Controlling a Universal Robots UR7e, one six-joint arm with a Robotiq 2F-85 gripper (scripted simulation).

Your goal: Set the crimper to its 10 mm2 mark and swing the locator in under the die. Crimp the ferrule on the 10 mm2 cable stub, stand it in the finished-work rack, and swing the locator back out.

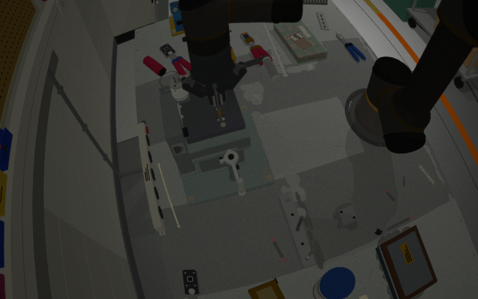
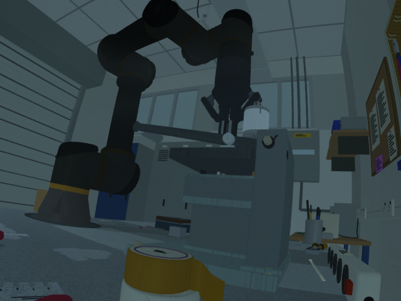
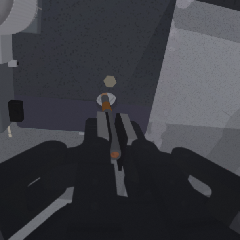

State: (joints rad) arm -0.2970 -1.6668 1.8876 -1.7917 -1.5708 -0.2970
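The cable stub (image 3: 110, 125), grey with an orange ferrule at its lower end, points down into the round die opening (image 3: 106, 99) on the crimper's dark top plate (image 1: 211, 118). I hold the stub upright in my closed gripper (image 3: 112, 127) (image 1: 217, 102) (image 2: 227, 127), directly above that opening. A hexagonal mark (image 3: 110, 81) lies just beyond the opening. The white ribbed setting dial (image 2: 255, 119) (image 1: 177, 88) stands at the crimper's back corner. The white locator lever (image 1: 235, 171) lies across the front of the machine. The finished-work rack (image 1: 299, 225) is a grey strip with holes on the bench nearer the front.
The dial stands close beside my gripper to the left. The crimper's long handle (image 2: 181, 132) sticks out sideways at finger height. Pliers (image 1: 181, 65), a power strip (image 1: 152, 179), a tape roll (image 2: 162, 272) and loose stubs (image 1: 278, 248) lie around the bench.
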